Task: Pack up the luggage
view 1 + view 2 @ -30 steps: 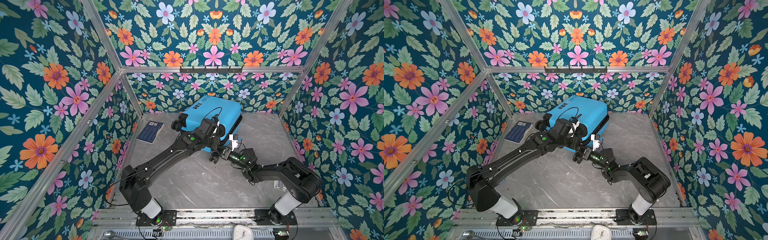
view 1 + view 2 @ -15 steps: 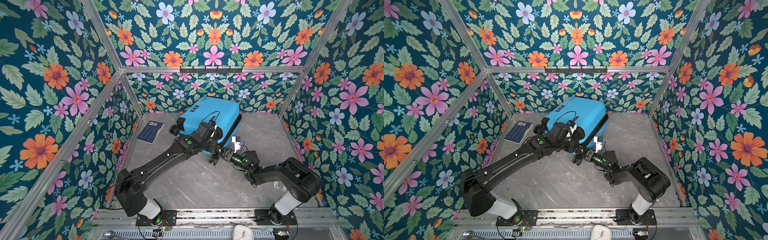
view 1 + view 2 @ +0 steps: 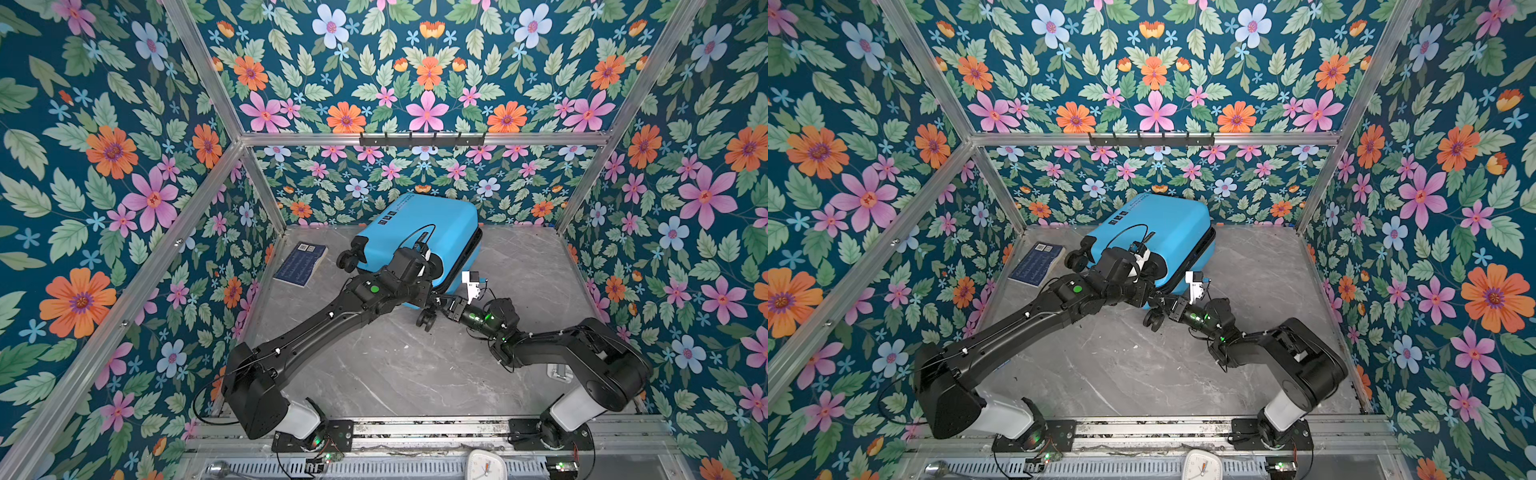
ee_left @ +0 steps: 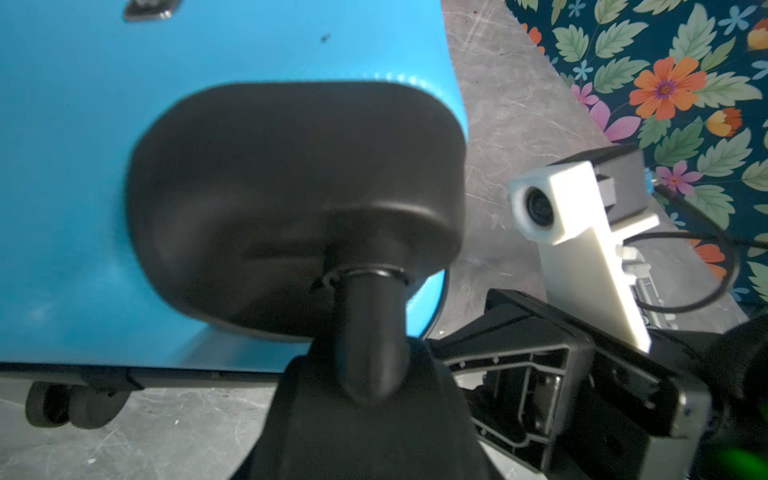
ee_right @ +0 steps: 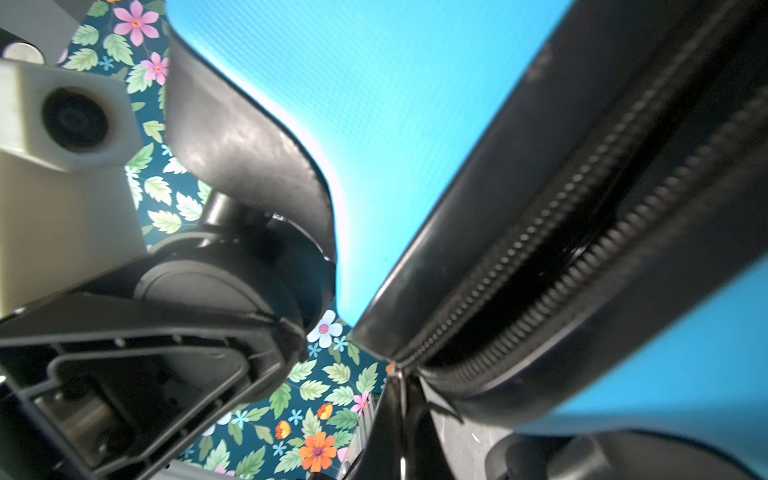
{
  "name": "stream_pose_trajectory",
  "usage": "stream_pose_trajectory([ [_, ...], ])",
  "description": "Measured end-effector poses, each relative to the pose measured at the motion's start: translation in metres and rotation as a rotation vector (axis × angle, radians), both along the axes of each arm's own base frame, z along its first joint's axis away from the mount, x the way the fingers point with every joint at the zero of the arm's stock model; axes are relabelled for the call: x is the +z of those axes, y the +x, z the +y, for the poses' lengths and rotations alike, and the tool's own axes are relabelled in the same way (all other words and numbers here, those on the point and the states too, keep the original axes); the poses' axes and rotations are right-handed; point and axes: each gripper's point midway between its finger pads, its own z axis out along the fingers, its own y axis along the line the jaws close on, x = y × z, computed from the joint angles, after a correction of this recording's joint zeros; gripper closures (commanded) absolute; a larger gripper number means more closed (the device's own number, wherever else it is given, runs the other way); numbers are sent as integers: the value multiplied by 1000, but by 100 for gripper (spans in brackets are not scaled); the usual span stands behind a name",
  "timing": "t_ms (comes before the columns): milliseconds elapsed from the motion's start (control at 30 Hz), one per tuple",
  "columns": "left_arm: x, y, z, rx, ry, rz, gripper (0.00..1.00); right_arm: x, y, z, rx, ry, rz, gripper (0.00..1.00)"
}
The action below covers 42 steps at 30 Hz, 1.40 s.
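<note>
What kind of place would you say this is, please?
Probably a robot test cell, not a home: floral-print panels on an aluminium frame, two arms bolted to a front rail.

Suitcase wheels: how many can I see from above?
2. The far wheel sticks out at the luggage's left corner; the near wheel sits by the right gripper. More may be hidden underneath.
</note>
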Motion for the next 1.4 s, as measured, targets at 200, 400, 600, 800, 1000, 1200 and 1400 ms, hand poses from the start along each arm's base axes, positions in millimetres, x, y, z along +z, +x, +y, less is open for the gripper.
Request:
stream_pose_trajectory([
  [200, 4, 2, -6, 6, -54, -7, 100, 8, 3, -2, -68, -162, 21, 100],
  [400, 1, -3, -15, -10, -89, 14, 100, 1, 2, -11, -114, -340, 58, 100],
  [600, -10, -12, -29, -36, -88, 44, 100, -12, -2, -24, -147, -458, 90, 100],
  [800, -17, -20, -37, -52, -109, 57, 100, -20, -4, -32, -164, -514, 97, 100],
  [1000, -20, -22, -40, -53, -133, 64, 100, -24, -3, -36, -177, -548, 59, 100],
  [1200, -14, -23, -38, -45, -150, 53, 100, -19, 0, -37, -194, -572, -18, 100],
  [1400, -9, -21, -35, -33, -156, 35, 100, -15, 4, -37, -200, -615, -108, 100],
])
